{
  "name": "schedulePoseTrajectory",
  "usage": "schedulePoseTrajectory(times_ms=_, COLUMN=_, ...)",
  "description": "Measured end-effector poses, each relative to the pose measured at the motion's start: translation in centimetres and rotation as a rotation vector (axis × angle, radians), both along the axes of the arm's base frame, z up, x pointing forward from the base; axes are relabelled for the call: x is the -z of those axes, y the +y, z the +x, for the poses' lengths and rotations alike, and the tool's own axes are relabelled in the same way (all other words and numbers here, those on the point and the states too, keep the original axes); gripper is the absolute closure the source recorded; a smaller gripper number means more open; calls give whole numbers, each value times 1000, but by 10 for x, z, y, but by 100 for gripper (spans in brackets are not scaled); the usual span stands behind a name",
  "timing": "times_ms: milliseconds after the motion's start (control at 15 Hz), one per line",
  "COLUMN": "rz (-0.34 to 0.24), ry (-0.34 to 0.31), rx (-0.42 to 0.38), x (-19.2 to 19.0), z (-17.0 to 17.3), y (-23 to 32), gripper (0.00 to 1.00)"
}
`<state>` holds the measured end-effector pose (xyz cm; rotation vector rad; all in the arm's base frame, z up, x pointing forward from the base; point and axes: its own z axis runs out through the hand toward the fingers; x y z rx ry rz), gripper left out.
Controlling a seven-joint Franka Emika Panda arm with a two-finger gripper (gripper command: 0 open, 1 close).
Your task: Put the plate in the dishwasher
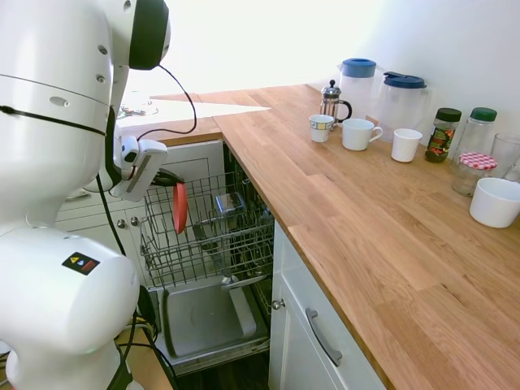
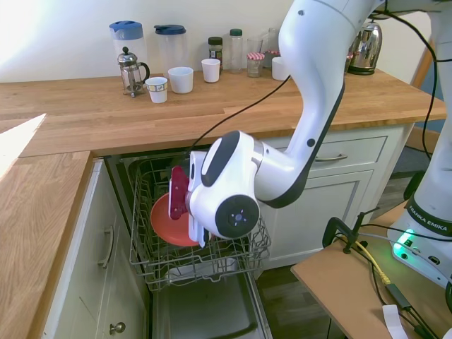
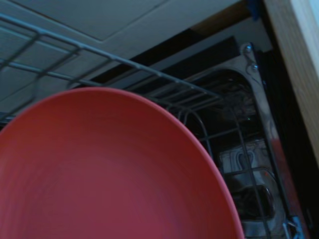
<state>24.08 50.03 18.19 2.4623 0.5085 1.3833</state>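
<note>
The coral-red plate (image 1: 179, 207) is held on its edge by the gripper at the grey wire rack (image 1: 244, 244) of the dishwasher (image 1: 207, 321), in the left-centre of the first exterior view, where it shows only as a thin vertical red strip. In the second exterior view the same plate (image 2: 169, 224) appears as a round red disc in the centre-left of the frame, held up over the rack (image 2: 152, 265), partly covered by the white wrist of the arm. The gripper (image 1: 166, 180) is just above and beside the plate's upper rim in the first exterior view; its fingers are pinching the rim. The rack is pulled out over the open grey door panel (image 2: 212, 314) at the bottom of the frame. In the wrist view the plate (image 3: 99, 174) fills the lower left, with rack wires (image 3: 219, 134) behind it. On the wooden counter (image 1: 366, 211), in the upper right of the first exterior view, stand a French press (image 1: 331, 101), two blue-lidded jugs (image 1: 402, 101), white mugs (image 1: 357, 134) and some jars (image 1: 443, 135).
</note>
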Motion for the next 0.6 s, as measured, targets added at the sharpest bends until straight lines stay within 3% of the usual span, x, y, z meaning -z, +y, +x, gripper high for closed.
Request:
schedulePoseTrajectory(times_ms=400, rz=-13, ry=2, rx=47, x=14, z=4, y=9, gripper=100)
schedulePoseTrajectory(times_ms=467, rz=-15, ry=6, rx=67, x=15, z=4, y=10, gripper=0)
schedulePoseTrajectory(times_ms=533, rz=-15, ry=13, rx=84, x=15, z=3, y=12, gripper=0)
schedulePoseTrajectory(times_ms=600, rz=-17, ry=22, rx=95, x=16, z=-1, y=14, gripper=100)
